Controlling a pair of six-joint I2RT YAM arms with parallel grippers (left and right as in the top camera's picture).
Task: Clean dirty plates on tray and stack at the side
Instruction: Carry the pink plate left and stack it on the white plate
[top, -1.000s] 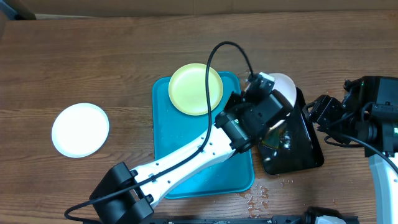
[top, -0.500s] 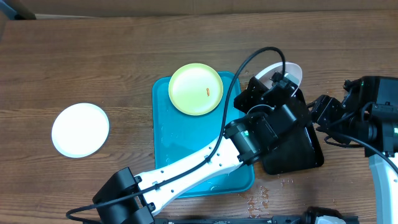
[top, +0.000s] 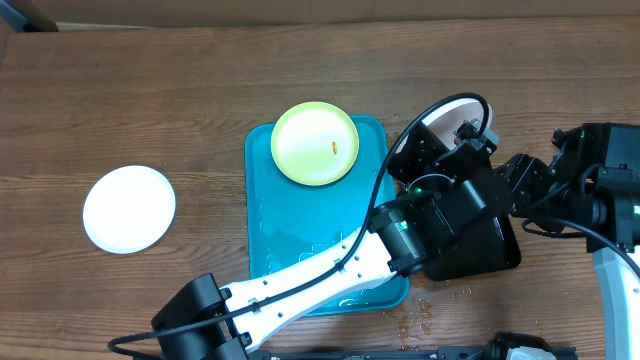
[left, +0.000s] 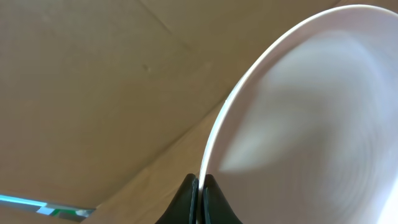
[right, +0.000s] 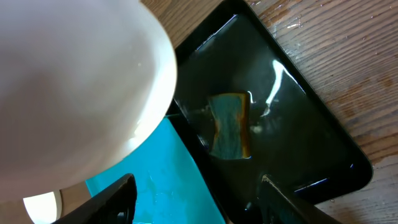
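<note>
The brown wooden table (top: 150, 100) fills the overhead view, and the white left arm (top: 320, 275) crosses it from the near left edge toward the right. Under that arm, about mid-table, lies the turquoise tray (top: 262, 230), with a glossy black tray (top: 495, 250) just beside its right edge. The yellow-green plate (top: 315, 143) rests on the tray's far end, overhanging the rim a little. A white plate (top: 129, 209) lies flat on the bare wood, well apart to the left. The lifted white plate (left: 311, 124) is tilted above the far end of the black tray, its rim pinched between the pressed-together fingers of the left gripper (left: 200, 183). The right gripper (right: 196, 193) hangs over the black tray with its fingers spread and nothing between them. A small sponge (right: 230, 124) lies inside the black tray. An orange speck (top: 334, 145) sits on the yellow-green plate.
</note>
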